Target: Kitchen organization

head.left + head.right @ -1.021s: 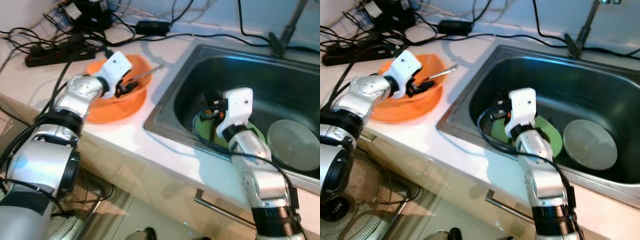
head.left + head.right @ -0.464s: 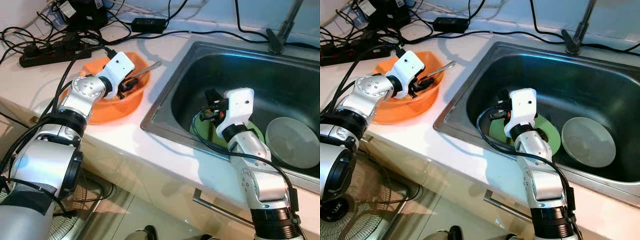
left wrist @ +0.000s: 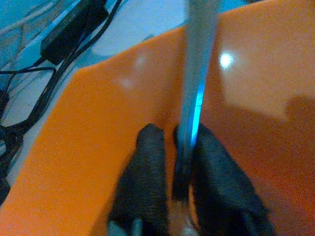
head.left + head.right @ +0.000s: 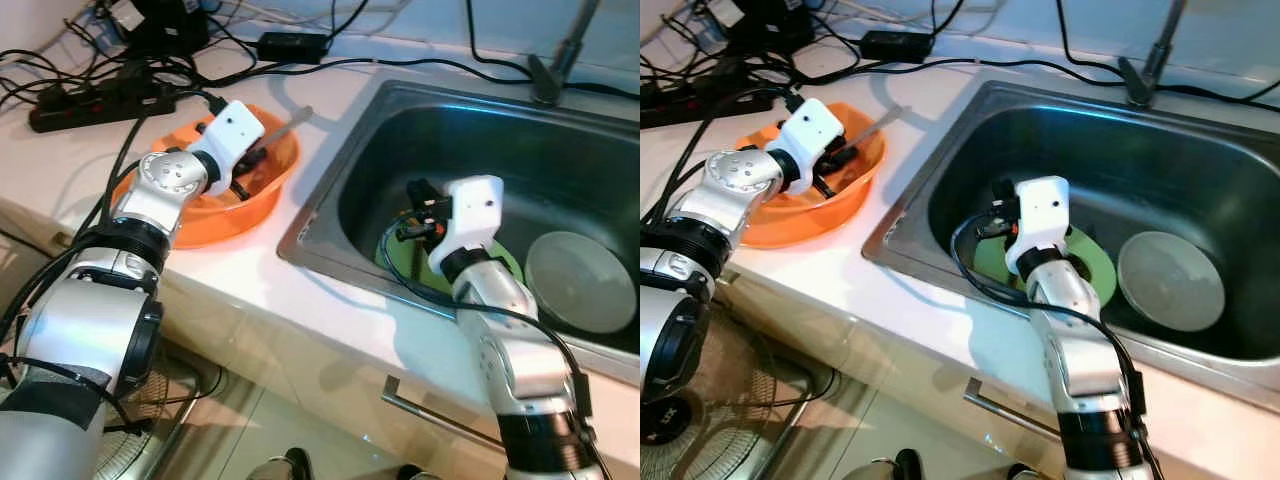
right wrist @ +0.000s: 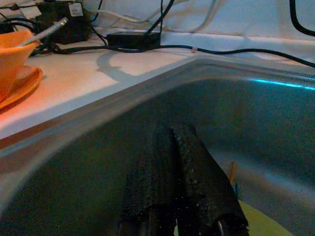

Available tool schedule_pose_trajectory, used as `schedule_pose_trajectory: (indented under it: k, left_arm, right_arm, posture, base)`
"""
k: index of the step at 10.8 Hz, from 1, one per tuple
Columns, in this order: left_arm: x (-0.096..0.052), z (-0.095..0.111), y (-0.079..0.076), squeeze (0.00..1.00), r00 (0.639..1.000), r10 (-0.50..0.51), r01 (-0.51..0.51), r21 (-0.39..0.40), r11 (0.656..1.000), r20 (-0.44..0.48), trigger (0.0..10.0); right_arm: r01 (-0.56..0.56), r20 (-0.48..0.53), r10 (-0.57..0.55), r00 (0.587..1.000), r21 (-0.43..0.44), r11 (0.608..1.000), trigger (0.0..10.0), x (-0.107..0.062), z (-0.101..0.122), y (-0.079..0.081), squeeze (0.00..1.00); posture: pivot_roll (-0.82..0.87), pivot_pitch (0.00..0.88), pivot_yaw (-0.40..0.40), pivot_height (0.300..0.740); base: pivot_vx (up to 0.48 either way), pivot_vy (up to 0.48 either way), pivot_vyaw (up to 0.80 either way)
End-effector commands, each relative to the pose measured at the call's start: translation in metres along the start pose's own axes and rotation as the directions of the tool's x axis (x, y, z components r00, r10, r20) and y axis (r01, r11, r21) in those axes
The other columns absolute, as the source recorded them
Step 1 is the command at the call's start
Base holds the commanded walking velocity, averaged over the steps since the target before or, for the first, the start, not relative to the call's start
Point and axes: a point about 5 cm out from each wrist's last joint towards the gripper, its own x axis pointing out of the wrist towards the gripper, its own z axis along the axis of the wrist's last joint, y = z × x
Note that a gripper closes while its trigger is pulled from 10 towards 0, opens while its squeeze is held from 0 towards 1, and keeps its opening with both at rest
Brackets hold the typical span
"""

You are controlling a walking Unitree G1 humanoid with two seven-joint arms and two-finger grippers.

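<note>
Looks like the job right now is getting the metal utensil (image 3: 197, 88) out of the orange bowl (image 4: 262, 188). I'd lift straight along the handle and keep the pinch firm, since a smooth steel stem can swivel or slide between rubbery pads. Don't drag it sideways either, or the light bowl could tip or skate across the bench (image 4: 250, 270).

The left gripper (image 3: 178, 172) is down inside the bowl with its fingers (image 3: 147, 167) nearly closed, clamped on the lower end of the utensil. Only the thin stem sits between them. From there the handle runs up and away, sticking out past the bowl's far rim toward the sink (image 4: 940, 170). I can't tell whether it's a spoon or a fork, since the working end is hidden.

The right gripper (image 5: 173, 162) hangs inside the sink with its fingers pressed flat together, holding nothing. Just below them lies a green plate (image 4: 1095, 268), and beside that a pale grey dish (image 4: 1170, 282) rests on the sink floor. Beyond the bowl, a tangle of black cables (image 4: 90, 85) covers the back of the bench.
</note>
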Motion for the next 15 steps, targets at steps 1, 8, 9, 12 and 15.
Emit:
schedule_pose_trajectory:
  k: [1, 8, 9, 12, 15]
  left_arm:
    - [-0.003, -0.003, 0.005, 0.0, 1.0, 0.023, -0.023, -0.006, 1.0, -0.001, 0.0]
    - [-0.016, 0.075, 0.019, 0.0, 0.877, 0.144, -0.183, 0.042, 0.982, 0.459, 10.0]
    - [-0.017, 0.091, 0.006, 0.0, 0.832, 0.127, -0.166, 0.024, 0.986, 0.54, 10.0]
    - [-0.013, 0.108, -0.04, 0.0, 0.767, 0.112, -0.103, -0.051, 0.993, 0.632, 10.0]
    - [-0.01, 0.114, -0.076, 0.0, 0.761, 0.099, -0.009, -0.143, 0.99, 0.641, 10.0]
  right_arm:
    - [-0.001, -0.042, 0.002, 0.999, 0.007, 1.0, 10.0, 0.001, -0.011, 0.0, 0.0]
    - [-0.007, 0.029, 0.007, 1.0, -0.002, 1.0, 10.0, 0.03, -0.003, -0.002, 0.0]
    - [-0.002, 0.052, 0.003, 0.999, -0.004, 1.0, 10.0, 0.034, 0.002, -0.004, 0.0]
    - [0.014, 0.136, -0.022, 0.991, 0.064, 0.998, 10.0, 0.043, 0.023, -0.016, 1.0]
    - [0.008, 0.187, -0.034, 0.982, 0.138, 0.99, 10.0, 0.04, 0.033, -0.035, 1.0]
  posture:
    - [0.09, 0.191, 0.132, 0.74]
    - [0.12, 0.021, 0.124, 0.74]
    - [0.11, 0.015, 0.12, 0.74]
    - [0.09, 0.0, 0.121, 0.74]
    - [0.08, 0.0, 0.128, 0.74]
  base:
    - [0.0, 0.0, 0.0]
    - [0.0, 0.0, 0.0]
    - [0.0, 0.0, 0.0]
    - [0.0, 0.0, 0.0]
    - [0.0, 0.0, 0.0]
